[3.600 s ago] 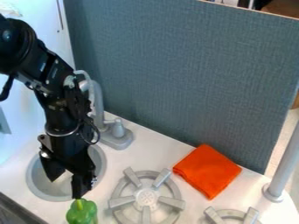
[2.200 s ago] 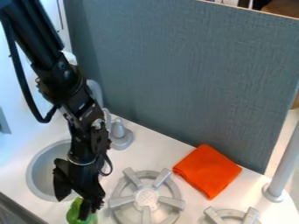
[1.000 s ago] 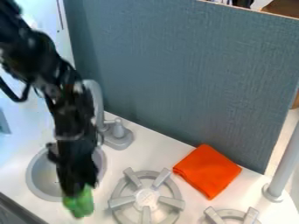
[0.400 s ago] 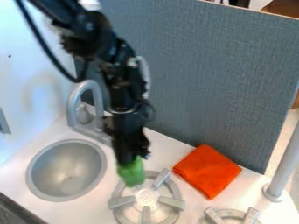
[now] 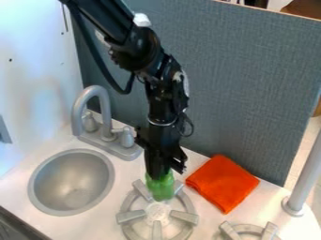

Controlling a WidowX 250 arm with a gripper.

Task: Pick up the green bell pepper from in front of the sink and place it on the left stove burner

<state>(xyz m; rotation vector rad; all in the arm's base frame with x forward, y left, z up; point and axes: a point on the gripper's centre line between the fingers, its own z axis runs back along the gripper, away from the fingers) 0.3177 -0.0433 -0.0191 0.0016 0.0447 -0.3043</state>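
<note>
Partly, the fingers [image 5: 161, 174], closed on the green pepper [image 5: 162, 188], hide its top above the burner [image 5: 156, 212].

Gripper [image 5: 164, 172] partly hides pepper [image 5: 161, 188] — right burner [image 5: 229, 230] cut off.

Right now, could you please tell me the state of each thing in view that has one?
Gripper: closed on the green pepper.
Green pepper: held, at the back edge of the burner.
Burner: partly hidden by the green pepper.
Orange cloth: folded, lying flat.
Faucet: upright.
Sink: uncovered.
</note>
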